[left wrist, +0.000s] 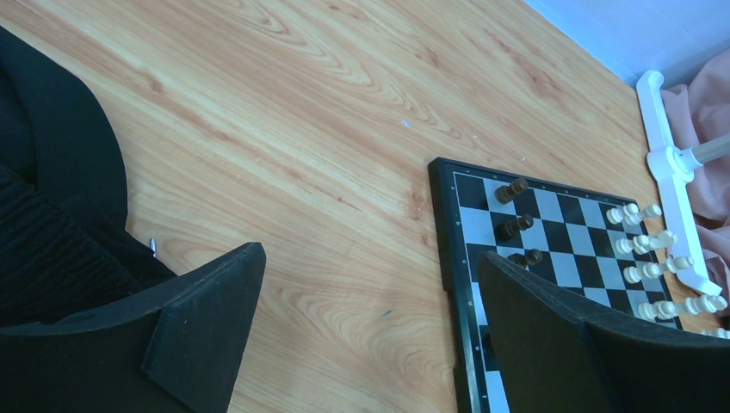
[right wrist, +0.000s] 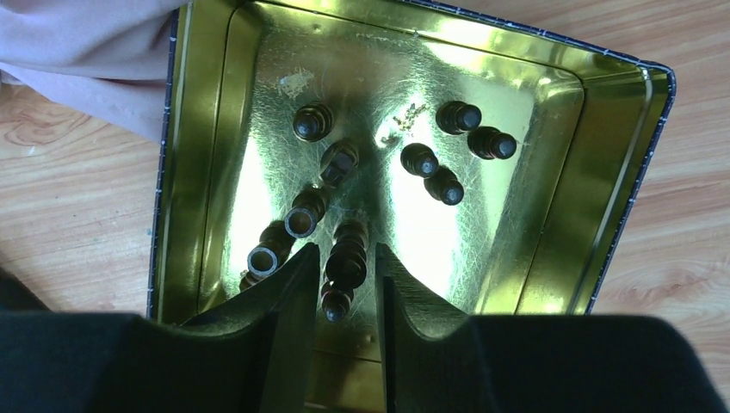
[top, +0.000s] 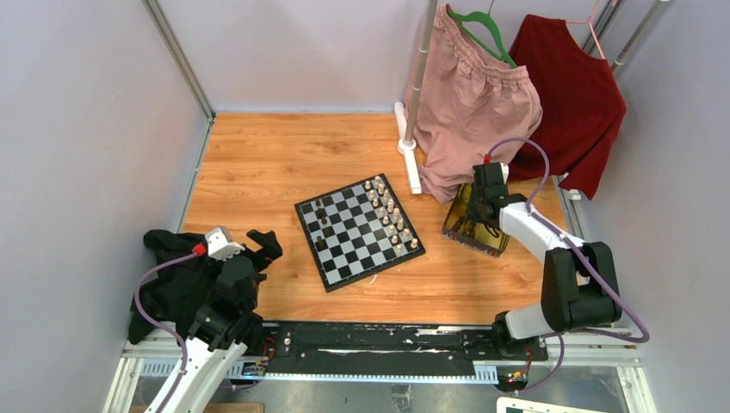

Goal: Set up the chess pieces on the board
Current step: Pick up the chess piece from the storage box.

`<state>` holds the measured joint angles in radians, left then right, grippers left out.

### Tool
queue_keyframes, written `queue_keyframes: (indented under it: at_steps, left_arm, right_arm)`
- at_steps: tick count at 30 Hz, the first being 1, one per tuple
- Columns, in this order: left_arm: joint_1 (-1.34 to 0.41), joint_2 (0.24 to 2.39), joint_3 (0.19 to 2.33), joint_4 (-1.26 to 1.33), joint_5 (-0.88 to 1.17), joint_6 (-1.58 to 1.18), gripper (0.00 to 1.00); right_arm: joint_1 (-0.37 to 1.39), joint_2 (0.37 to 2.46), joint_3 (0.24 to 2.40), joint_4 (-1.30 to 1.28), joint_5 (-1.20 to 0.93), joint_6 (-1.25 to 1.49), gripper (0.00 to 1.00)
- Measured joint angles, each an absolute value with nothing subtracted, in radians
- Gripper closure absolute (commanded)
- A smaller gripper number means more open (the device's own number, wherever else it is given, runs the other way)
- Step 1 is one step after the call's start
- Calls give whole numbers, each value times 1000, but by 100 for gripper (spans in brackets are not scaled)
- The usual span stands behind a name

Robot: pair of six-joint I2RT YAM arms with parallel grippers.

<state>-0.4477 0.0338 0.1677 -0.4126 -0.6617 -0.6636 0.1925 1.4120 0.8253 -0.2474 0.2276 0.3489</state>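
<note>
The board (top: 357, 231) lies mid-table, with several dark chess pieces (top: 321, 225) on its left side, also in the left wrist view (left wrist: 514, 225). My left gripper (top: 250, 254) hovers wide open near the table's front left; between its fingers (left wrist: 370, 275) is bare wood, just left of the board (left wrist: 551, 232). My right gripper (top: 482, 211) reaches down into the gold tray (top: 473, 232). Several dark pieces (right wrist: 443, 146) lie in the tray (right wrist: 603, 172). The right gripper (right wrist: 344, 258) stands open astride one lying dark piece (right wrist: 347, 262), with thin gaps on both sides.
Cream-white pieces (top: 392, 215) fill the board's right side (left wrist: 654, 258). A black cloth (top: 172, 275) lies by the left arm (left wrist: 52, 224). Pink shorts (top: 469, 103) and a red garment (top: 572, 95) hang on a rack with a white foot (top: 406, 146) behind the tray.
</note>
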Motion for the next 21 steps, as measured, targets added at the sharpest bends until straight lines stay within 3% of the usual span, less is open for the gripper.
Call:
queue_keyframes:
  at_steps: [8,10,14,21]
  left_arm:
    - [-448,34,168,-413,-661,-664,0]
    - [-448,34,168,-413,-661,-664,0]
    - [-448,34,168,-413,-661,-663,0]
    - [-448,34,168,-413,-658,-662,0]
  right_arm:
    - [180,1443,825,-234,216,349,75]
    - [178,1447,825,-231,212,349,86]
    - [174,1447,825,-228,210,351,100]
    - [174,1445,825,-229,210,351,100]
